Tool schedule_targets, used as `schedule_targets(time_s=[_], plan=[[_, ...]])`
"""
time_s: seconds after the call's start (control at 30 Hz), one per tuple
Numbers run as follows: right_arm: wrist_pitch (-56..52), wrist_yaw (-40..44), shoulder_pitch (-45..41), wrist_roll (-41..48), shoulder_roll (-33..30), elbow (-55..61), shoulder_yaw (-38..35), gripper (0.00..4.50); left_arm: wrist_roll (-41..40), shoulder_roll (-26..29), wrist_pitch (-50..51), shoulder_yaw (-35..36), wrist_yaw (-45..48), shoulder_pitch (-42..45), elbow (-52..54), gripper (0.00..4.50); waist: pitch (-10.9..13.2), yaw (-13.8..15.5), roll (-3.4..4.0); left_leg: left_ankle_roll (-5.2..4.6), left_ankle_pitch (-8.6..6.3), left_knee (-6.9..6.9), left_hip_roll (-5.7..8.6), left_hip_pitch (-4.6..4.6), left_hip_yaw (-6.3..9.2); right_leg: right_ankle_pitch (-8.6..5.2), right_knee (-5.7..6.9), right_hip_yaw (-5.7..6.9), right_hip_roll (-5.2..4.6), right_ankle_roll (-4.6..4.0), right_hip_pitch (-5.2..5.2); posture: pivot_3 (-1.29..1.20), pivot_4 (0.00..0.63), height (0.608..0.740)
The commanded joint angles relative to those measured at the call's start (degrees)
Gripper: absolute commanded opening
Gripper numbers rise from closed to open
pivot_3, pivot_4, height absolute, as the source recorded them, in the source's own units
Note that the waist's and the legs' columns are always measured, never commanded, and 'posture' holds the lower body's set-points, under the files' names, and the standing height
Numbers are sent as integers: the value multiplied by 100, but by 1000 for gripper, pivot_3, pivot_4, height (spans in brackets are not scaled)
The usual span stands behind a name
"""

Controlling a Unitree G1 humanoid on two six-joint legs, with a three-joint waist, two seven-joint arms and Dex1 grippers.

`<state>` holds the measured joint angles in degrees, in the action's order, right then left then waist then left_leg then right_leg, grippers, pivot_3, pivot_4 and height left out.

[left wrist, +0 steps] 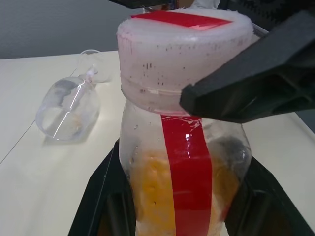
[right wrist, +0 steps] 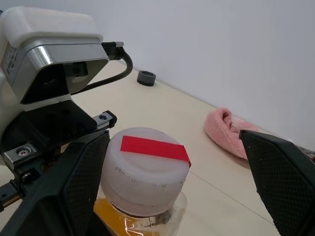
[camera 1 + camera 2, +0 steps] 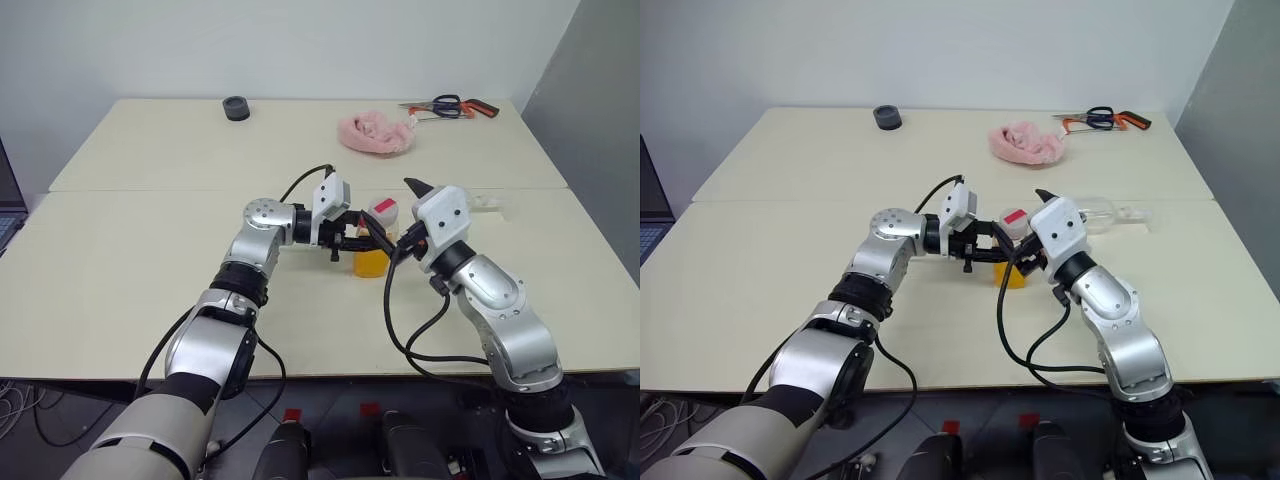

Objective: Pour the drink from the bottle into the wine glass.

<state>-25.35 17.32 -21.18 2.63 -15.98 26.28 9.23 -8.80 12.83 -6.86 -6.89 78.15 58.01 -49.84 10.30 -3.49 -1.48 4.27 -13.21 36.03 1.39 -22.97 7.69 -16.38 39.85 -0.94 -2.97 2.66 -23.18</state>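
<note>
A small clear bottle (image 3: 374, 252) stands upright on the table, with the orange drink (image 1: 152, 191) in its lower part. It has a red strip and a white cap (image 2: 145, 167). My left gripper (image 3: 361, 243) is shut on the bottle's body from the side. At cap height my right gripper (image 2: 172, 141) stands open, one black finger (image 2: 74, 182) on each side of the cap and neither pressing it. The wine glass (image 3: 1098, 214) lies on its side on the table just beyond my right hand, and its bowl (image 1: 69, 110) looks empty.
A pink cloth (image 3: 375, 133) lies at the back of the table. Scissors and a red-handled tool (image 3: 452, 106) sit at the far right corner. A small black round object (image 3: 236, 108) sits at the far left. A seam (image 3: 150, 190) runs across the tabletop.
</note>
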Motion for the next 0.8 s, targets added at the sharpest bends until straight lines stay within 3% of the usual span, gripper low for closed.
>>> schedule_targets(time_s=[0.03, 0.53, 0.67, 0.8], plan=[[81, -417, 91, -301, -111, 301, -562, 4500, -59, 125, -93, 92, 65, 40, 186, 1734, 0, 0, 0, 0, 0, 0, 0, 0, 1, 0, 0, 1, 0, 0, 0, 0, 150, 740], [-88, -454, 491, -153, -272, 789, -989, 4500, -38, 164, -78, 84, 29, 0, 208, 1734, 0, 2, 0, 0, 0, 0, 0, 0, 0, 0, 0, 0, 0, 0, 0, 0, 150, 740], [-283, 102, 582, 280, -381, 1136, -568, 4500, -26, 166, -90, 81, 10, 11, 179, 1734, 0, -5, 0, 0, 0, 0, 0, -1, 0, 0, -1, 0, 0, 0, 1, 0, 150, 740], [-464, 74, 356, 210, -267, 1056, -167, 4500, -26, 152, -107, 67, -5, 31, 154, 1733, 0, -26, 0, 0, 0, -1, -5, 2, 2, 0, 2, 0, 5, 0, 1, 0, 150, 740]])
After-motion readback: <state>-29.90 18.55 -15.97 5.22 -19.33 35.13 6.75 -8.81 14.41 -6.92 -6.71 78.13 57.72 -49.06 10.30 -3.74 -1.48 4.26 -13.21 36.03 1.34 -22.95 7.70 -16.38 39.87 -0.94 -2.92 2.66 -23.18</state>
